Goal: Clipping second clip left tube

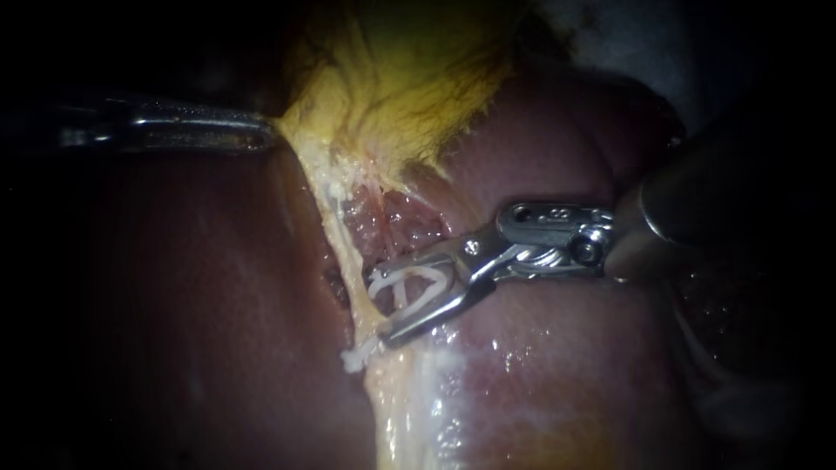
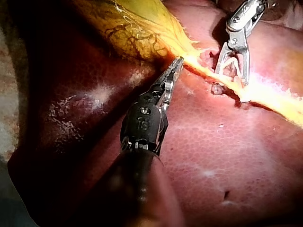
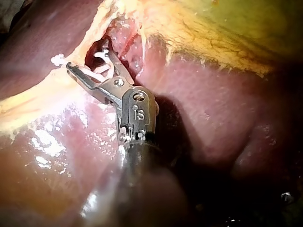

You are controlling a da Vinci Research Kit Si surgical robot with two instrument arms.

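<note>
Yellow gallbladder [image 1: 409, 78], pinched by left instrument [image 1: 272, 135], sits near clip [image 1: 418, 283] in right instrument [image 1: 381, 309].

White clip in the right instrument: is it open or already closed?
Open. The white clip shows two legs standing apart in a V, held in the right instrument.

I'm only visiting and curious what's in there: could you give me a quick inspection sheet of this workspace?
Surface: liver, dark red, wet, glistening.
Job's things: yellowish gallbladder; white clip, open, at a pale tube.
Clutter: small white bit beside the tube; cannot tell what it is.
Instruments: left instrument, jaws closed on the gallbladder's edge; right instrument, jaws apart yet holding the clip between them.
Cables: nothing seen.
Surroundings: dark; nothing seen.
</note>
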